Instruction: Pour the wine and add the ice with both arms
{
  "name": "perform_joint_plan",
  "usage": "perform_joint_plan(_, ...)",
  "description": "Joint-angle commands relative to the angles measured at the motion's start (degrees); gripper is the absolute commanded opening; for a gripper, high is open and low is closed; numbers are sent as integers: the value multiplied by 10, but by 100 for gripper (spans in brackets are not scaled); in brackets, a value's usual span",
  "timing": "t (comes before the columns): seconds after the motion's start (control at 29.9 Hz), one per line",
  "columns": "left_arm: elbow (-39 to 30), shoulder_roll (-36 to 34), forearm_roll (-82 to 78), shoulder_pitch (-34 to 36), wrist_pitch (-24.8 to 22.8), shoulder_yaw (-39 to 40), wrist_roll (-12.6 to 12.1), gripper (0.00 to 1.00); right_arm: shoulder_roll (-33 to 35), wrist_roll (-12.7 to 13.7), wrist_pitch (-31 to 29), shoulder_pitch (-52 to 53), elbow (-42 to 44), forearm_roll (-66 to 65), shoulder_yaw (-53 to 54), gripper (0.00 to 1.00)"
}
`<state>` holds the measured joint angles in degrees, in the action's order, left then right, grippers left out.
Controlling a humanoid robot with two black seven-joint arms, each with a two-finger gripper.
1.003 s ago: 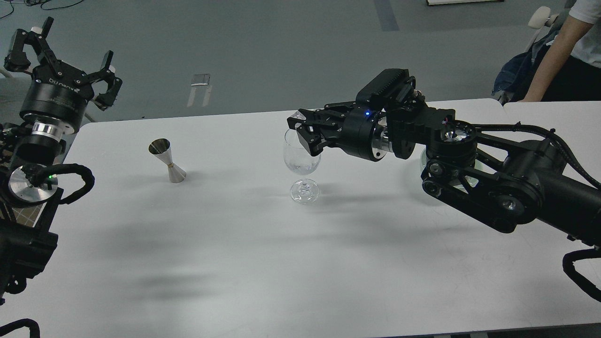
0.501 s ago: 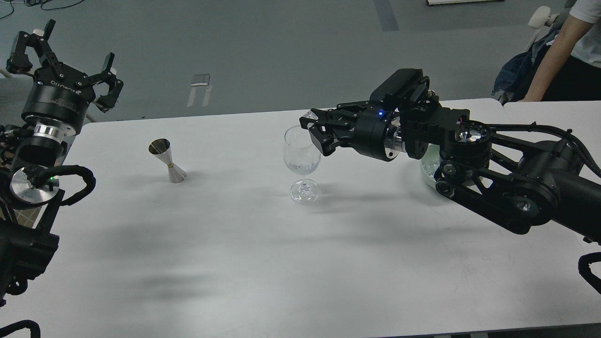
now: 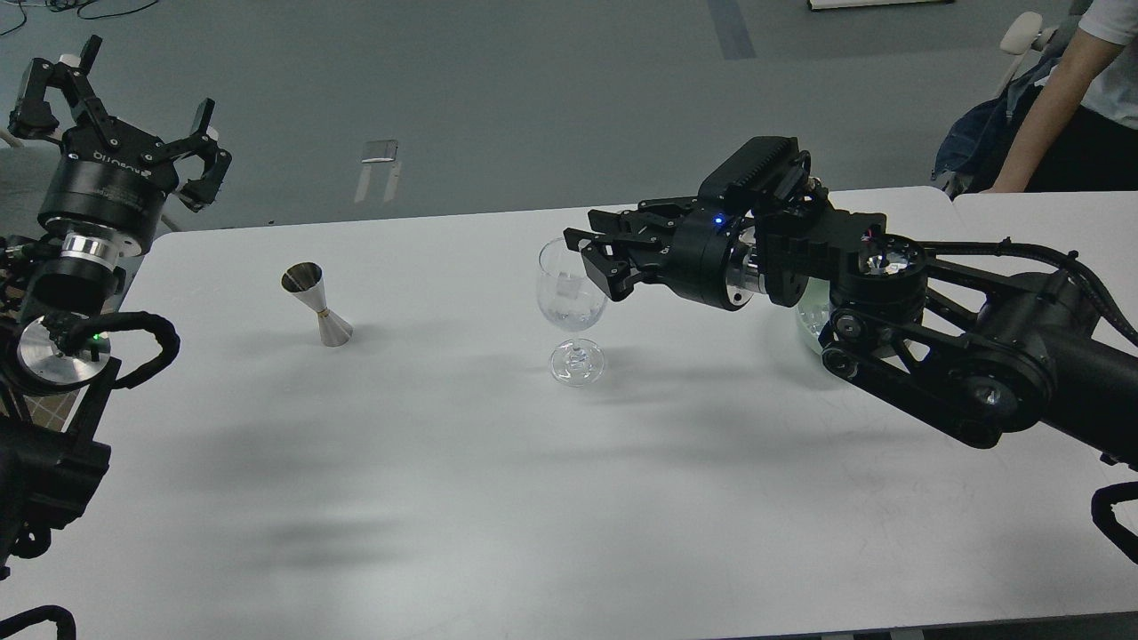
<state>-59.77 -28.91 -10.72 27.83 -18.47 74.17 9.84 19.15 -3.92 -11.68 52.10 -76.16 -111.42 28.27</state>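
At right of centre, the right arm covers most of a pale bowl; its contents cannot be seen. The person in the upper right corner is cut by the frame edge, showing only a forearm and torso. The left arm runs off the left edge. Liquid in the wine glass is too clear to judge.

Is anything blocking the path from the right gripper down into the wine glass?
Nothing visible does. The right gripper sits at the rim of the wine glass, whose mouth is uncovered. An ice cube shows inside the glass. The jigger stands well off to the left, and the left gripper is raised beyond the table's left edge.
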Motion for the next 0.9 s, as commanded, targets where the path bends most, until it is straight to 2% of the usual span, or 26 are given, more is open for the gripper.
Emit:
perform_joint_plan(0.0,0,0,0,0,0,0,0,98,3,0,0,1,-2,1,1,55)
perform_joint_plan(0.03,0,0,0,-1,0,0,0,98,3,0,0,1,-2,1,1,56)
perform_joint_plan(0.13,0,0,0,0,0,0,0,98,3,1,5,1,-8,2,12,72)
perform_joint_plan(0.17,0,-1,0,0,0,0,0,98,2,1,5,1,-8,3,30,85)
perform_joint_plan(0.2,0,0,0,0,0,0,0,98,0,1,5,0,-9,4,43,93)
perform_joint_plan(0.23,0,-1,0,0,0,0,0,98,-2,1,5,0,-8,5,58,96)
perform_joint_plan(0.33,0,-2,-2,0,0,-3,-1,98,-9,2,5,-2,-7,9,130,100)
perform_joint_plan(0.5,0,-3,-3,-1,-1,-6,-5,98,-38,3,6,-3,1,38,230,100)
perform_joint_plan(0.67,36,-1,-9,7,2,-4,-2,98,-63,2,6,-9,36,162,330,100)
perform_joint_plan(0.77,69,0,-11,17,3,-8,-4,98,-60,2,7,-9,39,264,369,100)
perform_joint_plan(0.87,70,0,-12,16,2,-9,-1,98,-53,3,7,-10,47,335,419,100)
